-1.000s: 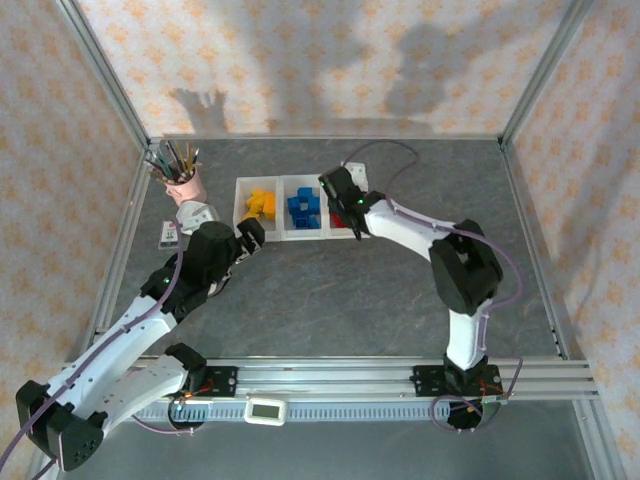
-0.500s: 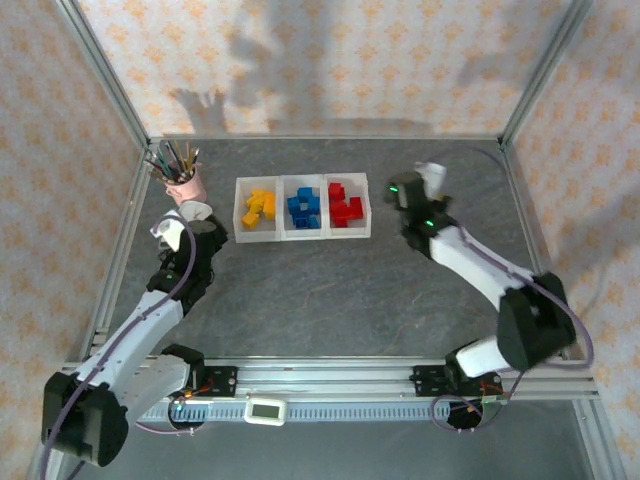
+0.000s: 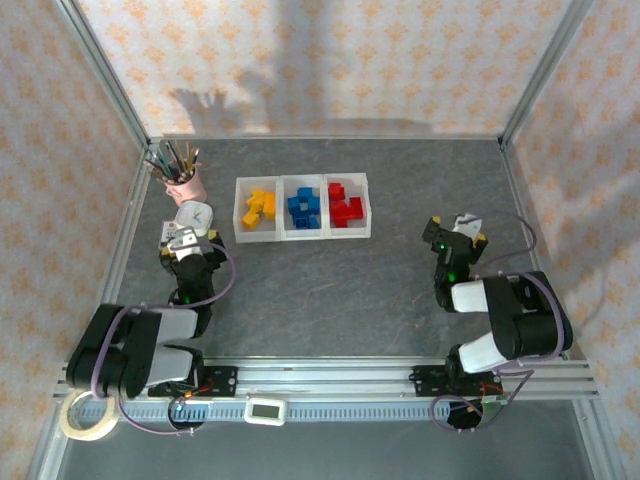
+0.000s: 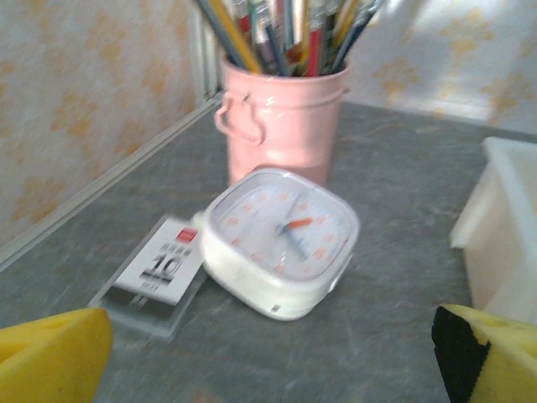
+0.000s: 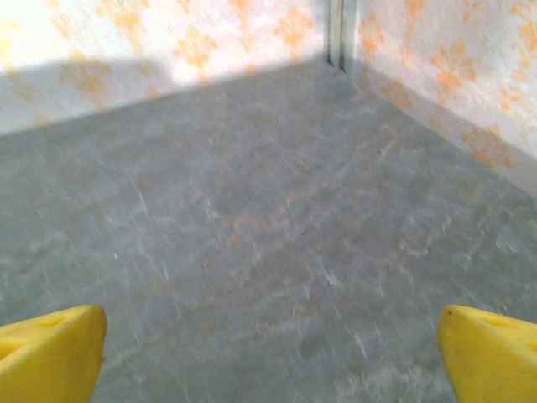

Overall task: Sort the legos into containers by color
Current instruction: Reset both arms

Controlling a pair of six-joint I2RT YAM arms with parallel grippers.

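Sorting appears finished: legos [image 3: 304, 208] grouped yellow, blue, red in containers [image 3: 300, 237]; none loose on surface [image 3: 330, 290]; left claw [image 4: 268, 361], right claw [image 5: 268, 353] released, empty.

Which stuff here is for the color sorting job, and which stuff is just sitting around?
For the job: yellow legos, blue legos, red legos, the three joined containers.

Just lying about: pink cup of pens, white clock, small card, roll of tape.
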